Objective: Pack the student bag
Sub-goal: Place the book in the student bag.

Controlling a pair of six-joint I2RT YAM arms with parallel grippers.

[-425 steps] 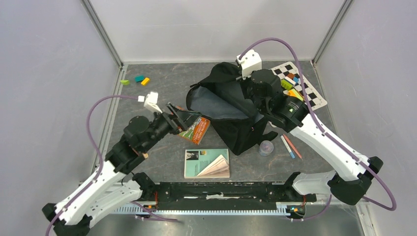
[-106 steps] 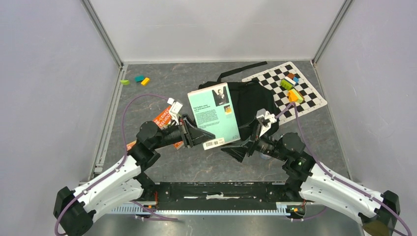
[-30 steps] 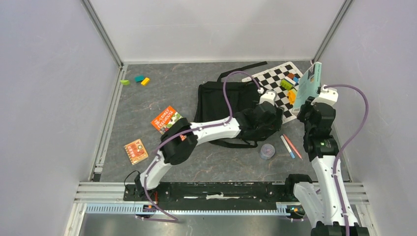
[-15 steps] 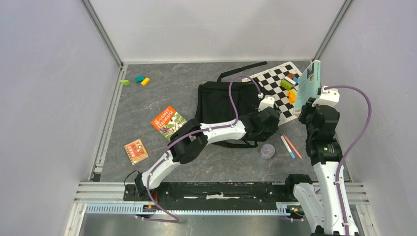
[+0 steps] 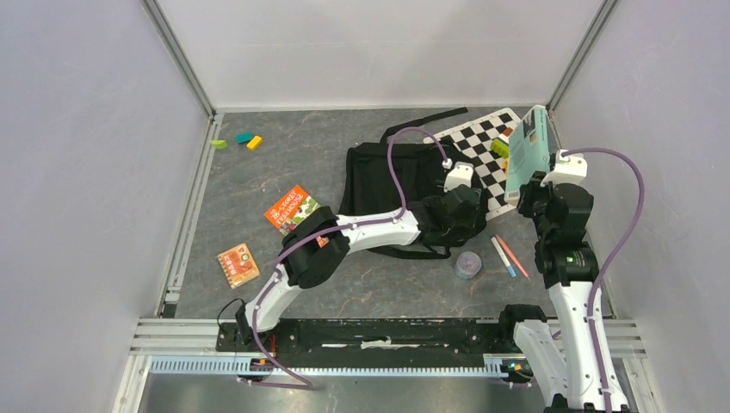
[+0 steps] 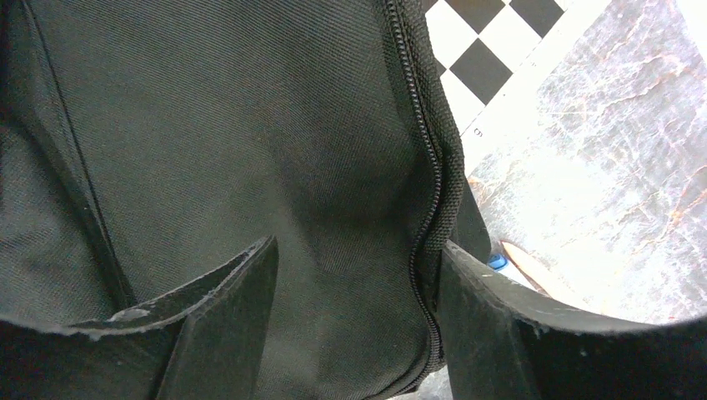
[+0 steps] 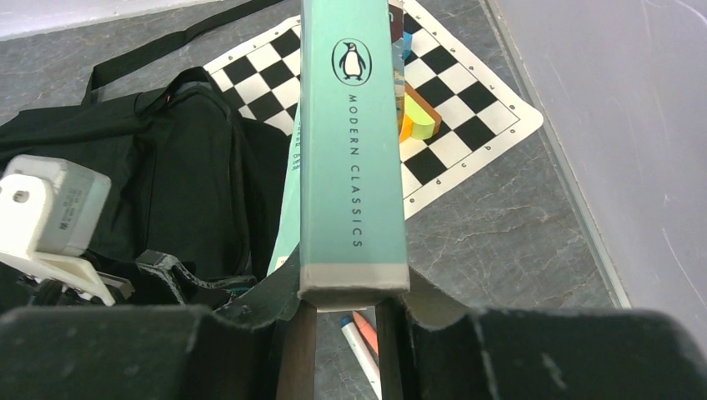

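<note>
Far left at the back, a few little coloured blocks [image 5: 237,139] sit by the wall. Nearer in, a small orange booklet [image 5: 238,265] and an orange book [image 5: 293,209] lie flat on the grey table [image 5: 284,163]. On to the middle: the student bag [image 5: 387,181] lies flat, mid-table, its long strap [image 5: 428,120] trailing toward the back, its right edge meeting the checkered mat [image 5: 480,146]. The left arm stretches right across to the bag's near right corner, and there's the left gripper [image 6: 350,271] over the black fabric, jaws wide apart, nothing gripped, the zipper [image 6: 429,192] running just inside the right-hand finger. Whether the fingers touch the cloth, can't tell. Just past that corner sit a small round tub [image 5: 467,263] and two pens [image 5: 508,255] side by side. Over on the right, the right gripper [image 7: 350,312] is up off the table, jaws clamped on a teal book [image 7: 354,150], upright, spine facing its wrist camera, above the bright bricks [image 7: 417,117] on the mat.
</note>
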